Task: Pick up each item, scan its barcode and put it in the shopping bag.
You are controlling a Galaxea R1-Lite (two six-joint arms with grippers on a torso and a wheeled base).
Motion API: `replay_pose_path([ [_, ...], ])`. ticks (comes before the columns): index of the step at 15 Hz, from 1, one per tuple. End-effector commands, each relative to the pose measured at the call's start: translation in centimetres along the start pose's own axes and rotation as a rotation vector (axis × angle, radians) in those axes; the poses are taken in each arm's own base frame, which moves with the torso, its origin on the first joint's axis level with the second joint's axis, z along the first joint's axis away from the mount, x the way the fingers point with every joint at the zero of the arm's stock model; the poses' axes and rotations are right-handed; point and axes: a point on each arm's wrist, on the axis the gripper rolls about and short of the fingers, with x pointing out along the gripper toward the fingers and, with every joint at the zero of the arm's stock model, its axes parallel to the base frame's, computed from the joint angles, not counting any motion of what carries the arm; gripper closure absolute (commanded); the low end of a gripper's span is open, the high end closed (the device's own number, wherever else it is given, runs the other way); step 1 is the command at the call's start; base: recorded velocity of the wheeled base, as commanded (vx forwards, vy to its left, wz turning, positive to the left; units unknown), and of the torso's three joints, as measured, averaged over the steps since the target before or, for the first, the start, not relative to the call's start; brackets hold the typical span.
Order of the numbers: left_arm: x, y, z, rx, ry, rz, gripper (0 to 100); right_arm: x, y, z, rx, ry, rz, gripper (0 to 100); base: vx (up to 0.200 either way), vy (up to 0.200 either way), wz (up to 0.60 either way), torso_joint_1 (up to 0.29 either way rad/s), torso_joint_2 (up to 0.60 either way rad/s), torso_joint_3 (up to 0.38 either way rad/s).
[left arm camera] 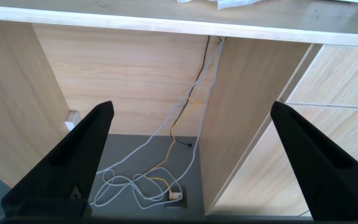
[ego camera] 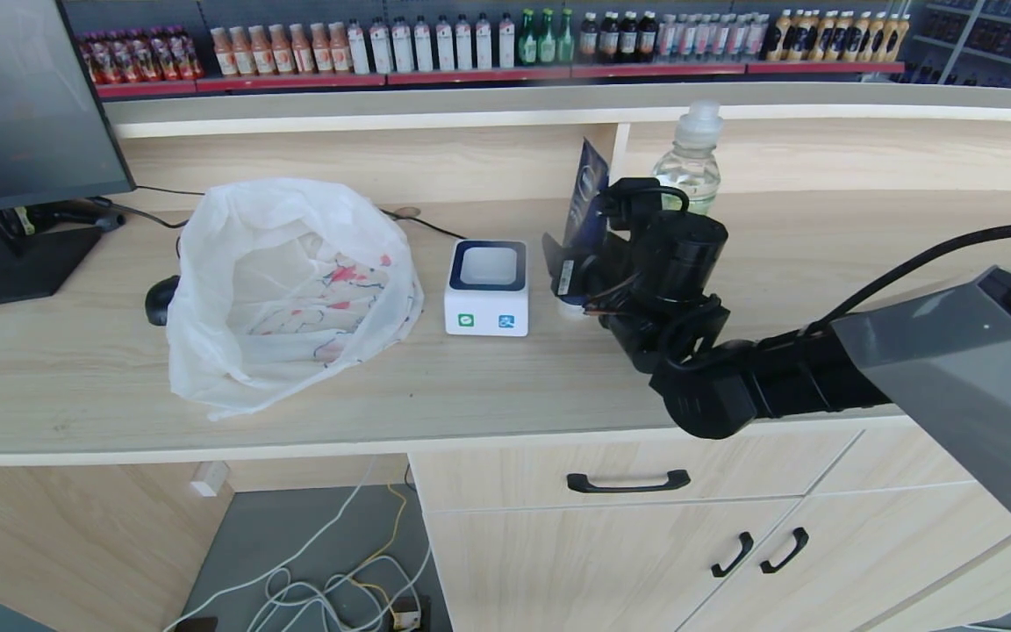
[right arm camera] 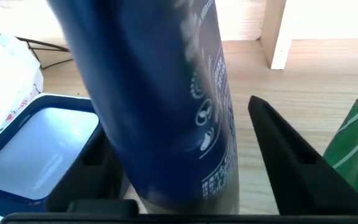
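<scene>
On the light wooden counter (ego camera: 514, 386), just beside the white box-shaped scanner (ego camera: 487, 287), the dark blue plastic tube (ego camera: 587, 180) stands upright. The right gripper (ego camera: 574, 276) straddles its lower part, a gap showing at one finger. The left gripper (left arm camera: 191, 112) hangs wide open in front of the counter's edge.

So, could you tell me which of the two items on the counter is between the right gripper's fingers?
The dark blue tube, upright beside the white scanner; the clear plastic bottle stands farther back, untouched.
</scene>
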Motion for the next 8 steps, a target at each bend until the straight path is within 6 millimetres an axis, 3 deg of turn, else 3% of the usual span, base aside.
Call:
replay_pose_path([
  [1,0.0,0.0,0.0,0.000,0.002,0.000,0,0.0,0.1,0.0,0.000,0.000,0.002,100,0.000,0.000,0.00,0.000,0.00,0.000],
  [8,0.0,0.0,0.0,0.000,0.002,0.000,0,-0.1,0.1,1.2,-0.005,-0.029,0.004,100,0.000,0.000,0.00,0.000,0.00,0.000],
])
